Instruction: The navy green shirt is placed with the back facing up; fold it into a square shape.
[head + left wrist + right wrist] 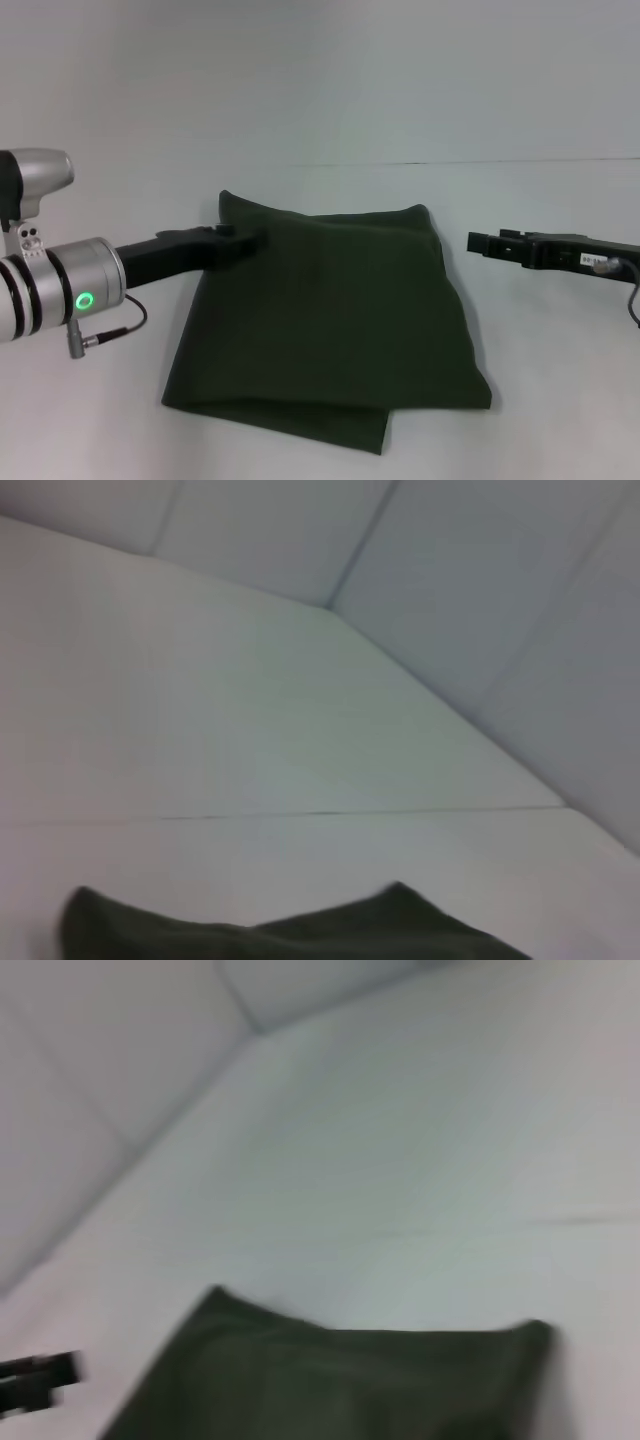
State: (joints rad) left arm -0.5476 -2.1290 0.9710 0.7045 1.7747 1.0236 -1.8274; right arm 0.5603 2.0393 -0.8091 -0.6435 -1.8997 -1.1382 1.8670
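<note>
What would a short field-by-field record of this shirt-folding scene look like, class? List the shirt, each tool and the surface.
Shirt: navy green shirt, already folded into a rough rectangle, plain side showing, lying flat
Surface: white table
Left tool: left tool at the shirt's far left corner, held above the cloth, not touching it
Right tool: right tool off the shirt, beside its right edge, holding nothing
Fold state: layered edges at the near side, lower right corner sticking out
</note>
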